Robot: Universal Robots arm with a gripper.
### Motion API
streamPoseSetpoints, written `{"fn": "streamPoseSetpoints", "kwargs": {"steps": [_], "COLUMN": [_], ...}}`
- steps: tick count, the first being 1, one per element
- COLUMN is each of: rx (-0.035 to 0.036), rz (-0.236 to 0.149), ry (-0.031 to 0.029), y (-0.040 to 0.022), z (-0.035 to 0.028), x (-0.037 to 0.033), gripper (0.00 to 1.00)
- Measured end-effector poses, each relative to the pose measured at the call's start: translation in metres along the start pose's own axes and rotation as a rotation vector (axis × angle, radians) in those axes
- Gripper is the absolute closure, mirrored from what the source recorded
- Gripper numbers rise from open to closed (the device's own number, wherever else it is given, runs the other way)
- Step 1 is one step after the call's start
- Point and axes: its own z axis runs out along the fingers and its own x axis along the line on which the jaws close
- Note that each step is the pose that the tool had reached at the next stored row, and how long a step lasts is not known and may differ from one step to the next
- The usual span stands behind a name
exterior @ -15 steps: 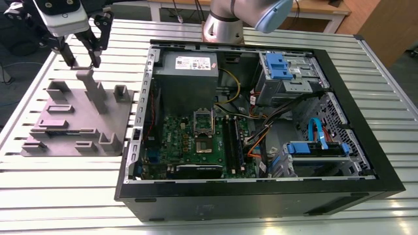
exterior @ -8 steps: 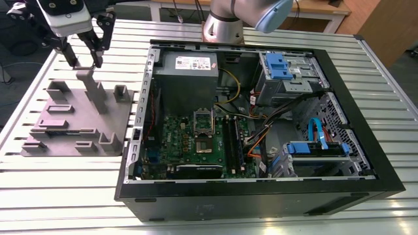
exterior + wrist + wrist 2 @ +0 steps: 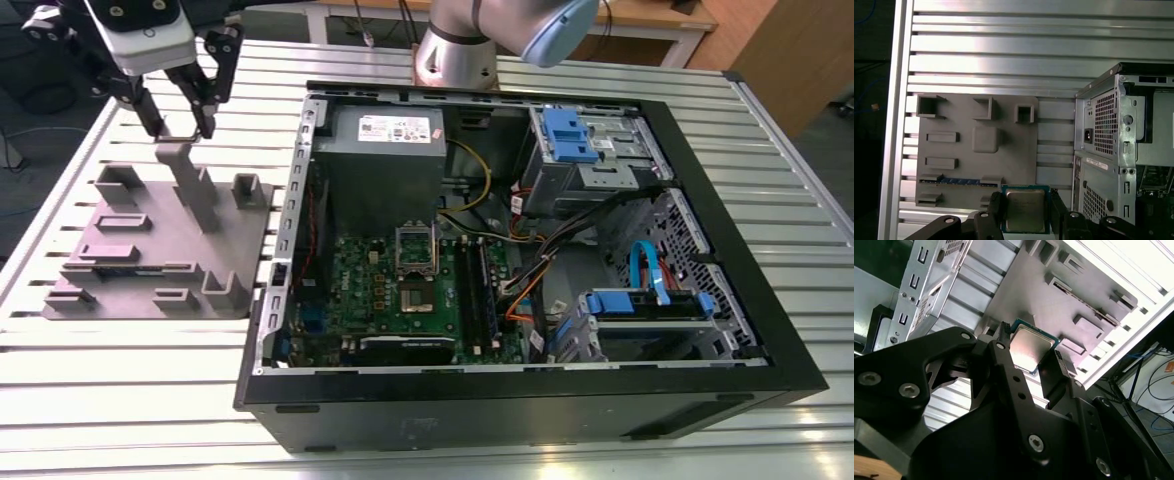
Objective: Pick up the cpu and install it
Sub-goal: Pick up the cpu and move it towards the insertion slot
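We noted the slatted worktop (image 3: 134, 400), the open computer case (image 3: 534, 400) and the grey fixture (image 3: 1004, 165). Above that fixture, the jaws gripped the cpu (image 3: 1025, 210) by two opposite edges. We judged it light, rigid, slick-topped, fragile underneath: edge grip only.

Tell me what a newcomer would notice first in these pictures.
First, the big open computer case lying on the slatted metal table, insides exposed, on the exterior view's right. On that view's left the gripper hangs over a grey plastic fixture. In both wrist views a shiny square cpu sits clamped between the jaws.
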Motion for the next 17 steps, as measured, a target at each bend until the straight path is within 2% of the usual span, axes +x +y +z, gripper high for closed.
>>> {"fn": "streamPoseSetpoints", "kwargs": {"steps": [17], "rx": [-0.0001], "rz": [0.0], "ry": [-0.0001], "y": [-0.0022], "z": [-0.0004], "x": [-0.0097], "gripper": [0.53]}}
